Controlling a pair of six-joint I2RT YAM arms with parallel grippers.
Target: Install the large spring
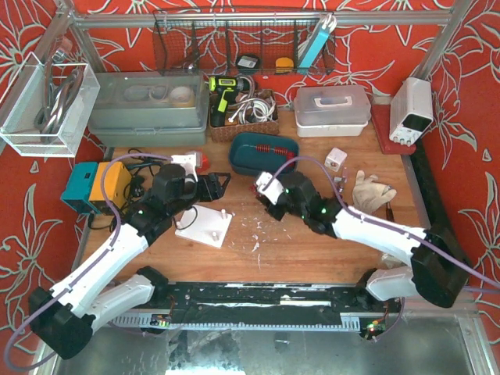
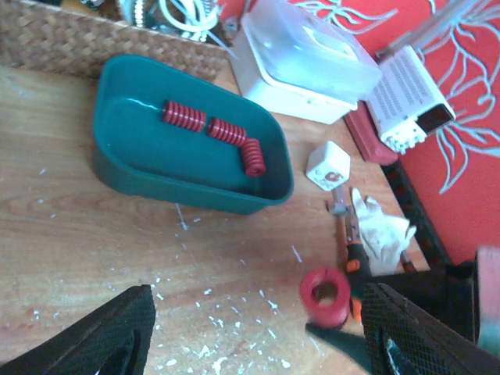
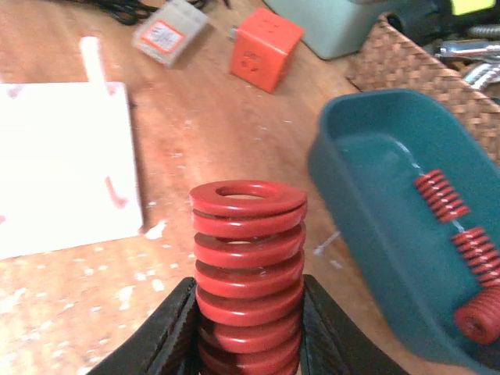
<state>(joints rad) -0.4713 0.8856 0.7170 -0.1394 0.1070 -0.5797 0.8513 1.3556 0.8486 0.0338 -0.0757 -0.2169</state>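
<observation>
1. Clamped low in the middle of the right wrist view, the large spring [image 3: 248, 266] stands upright between the fingers of the right gripper [image 3: 248, 332]. They grip its lower coils and leave the top ring free.
2. For a clean install, hold that squeeze even and the spring's axis plumb. A lean, I judge, would make the bore catch on a peg's tip.
3. At the left of the same view lies the white plate [image 3: 62, 164], apart from the spring, with a thin peg [image 3: 92, 58] rising at its far corner. Which post takes the large spring I cannot tell. Carry the spring over the post, centre the ring on it, lower slowly, and let go only once it is seated.
4. At the bottom of its own view the left gripper [image 2: 258, 293] hangs wide apart, holding nothing. It could steady the plate so that it does not slide, I judge.
5. Farther off, at the right of the right wrist view, the green tray [image 3: 351, 211] holds smaller springs [image 3: 441, 195]. Leave these alone.
</observation>
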